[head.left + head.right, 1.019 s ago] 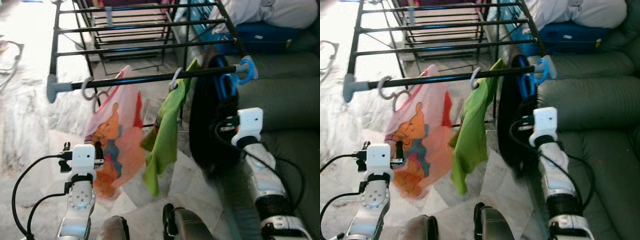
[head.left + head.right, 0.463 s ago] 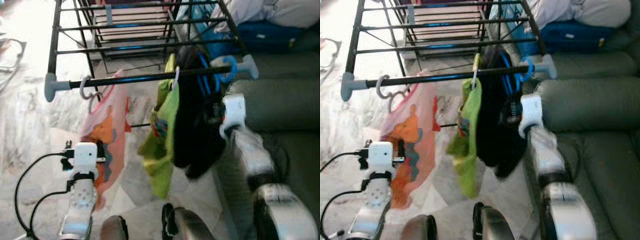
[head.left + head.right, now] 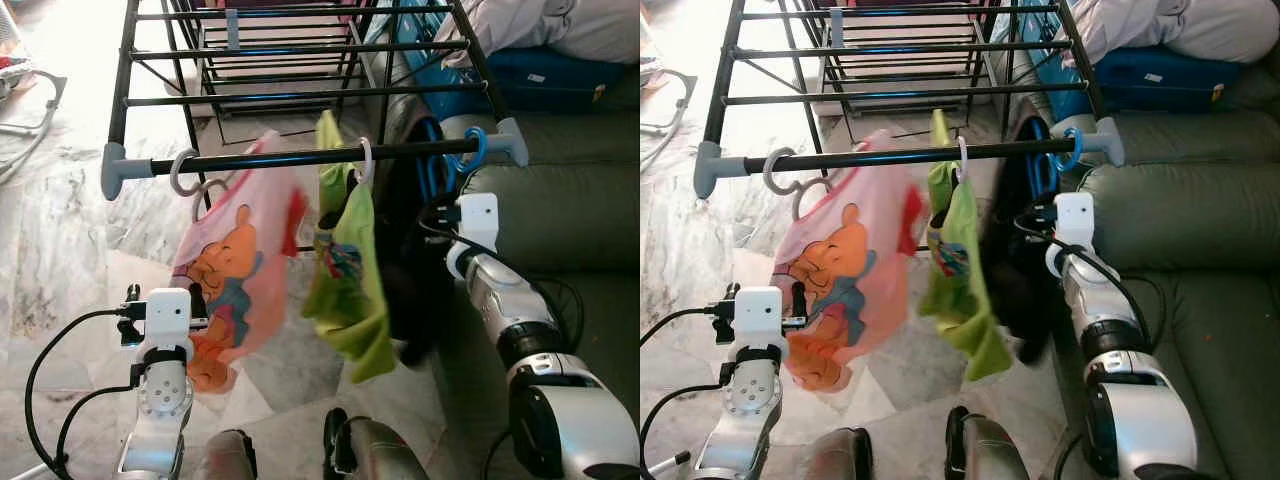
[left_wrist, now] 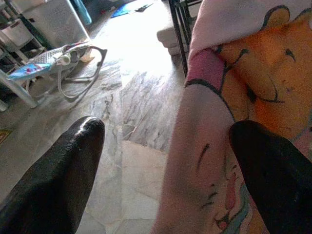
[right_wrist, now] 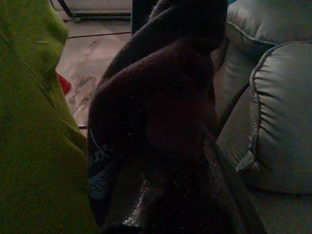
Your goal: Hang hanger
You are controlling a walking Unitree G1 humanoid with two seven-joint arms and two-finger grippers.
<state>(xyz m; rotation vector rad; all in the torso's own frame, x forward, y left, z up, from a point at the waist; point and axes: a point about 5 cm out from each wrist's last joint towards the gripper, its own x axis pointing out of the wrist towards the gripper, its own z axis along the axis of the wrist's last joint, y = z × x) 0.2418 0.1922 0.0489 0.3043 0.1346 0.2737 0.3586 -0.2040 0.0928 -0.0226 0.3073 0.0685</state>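
Note:
A black drying rack's front rail (image 3: pixel 280 158) carries three hangers. On a white hanger (image 3: pixel 185 172) hangs a pink cartoon-bear shirt (image 3: pixel 235 270). A green garment (image 3: pixel 350 290) hangs mid-rail from a white hook (image 3: pixel 365 160). A black garment (image 3: pixel 405 260) hangs on a blue hanger (image 3: pixel 470 150) hooked at the rail's right end. My right gripper (image 3: pixel 440 212) is raised against the black garment, which hides its fingers. My left gripper (image 4: pixel 165 161) stands open low on the left, with the pink shirt's hem (image 4: pixel 234 97) just beyond its fingertips (image 4: pixel 73 156).
A grey-green sofa (image 3: pixel 570 210) runs along the right, close to the rack's end, with a blue bag (image 3: pixel 540 75) and white cloth (image 3: pixel 560 20) on it. More rack rails (image 3: pixel 300 95) lie behind. A baby bouncer (image 3: pixel 30 90) sits far left on the marble floor (image 3: pixel 60 250).
My right wrist has moved down and closer to the rail's right end. The green garment's lower end has swung right. The left arm has held still.

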